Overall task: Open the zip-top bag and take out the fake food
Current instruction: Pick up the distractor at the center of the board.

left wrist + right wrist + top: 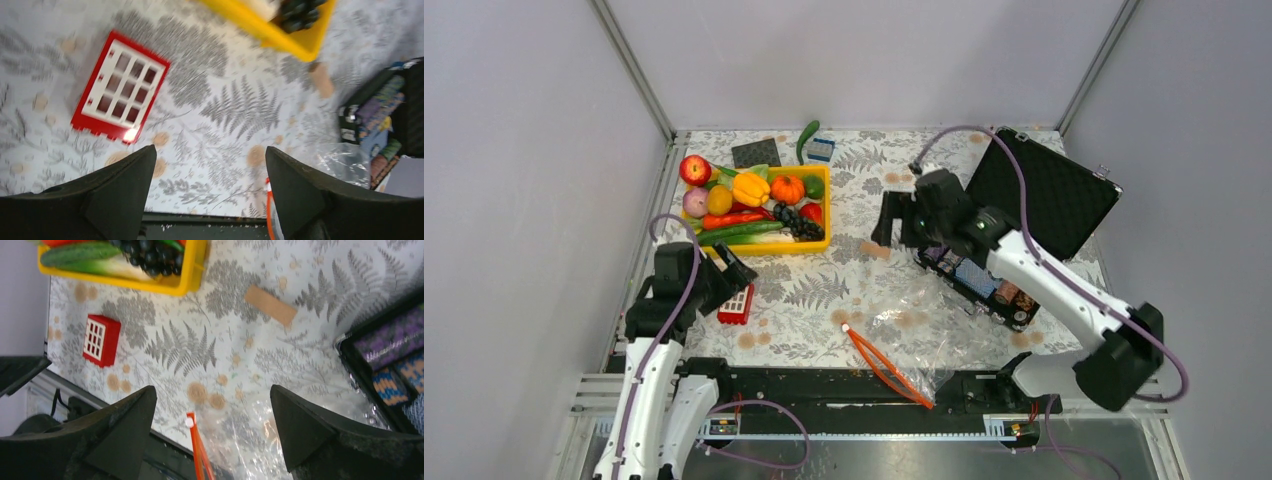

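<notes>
Clear zip-top bag (914, 335) barely visible, case (1046, 188) half hidden

Left wrist view motion-blurred; there yellow tray (280, 35) cut by top edge, grapes (300, 12) in it half shown. Well apart from tray, zip-top bag (240, 440) cut by bottom edge; contents untellable. Right of tray, black case (395, 310) cut by right edge.
</notes>
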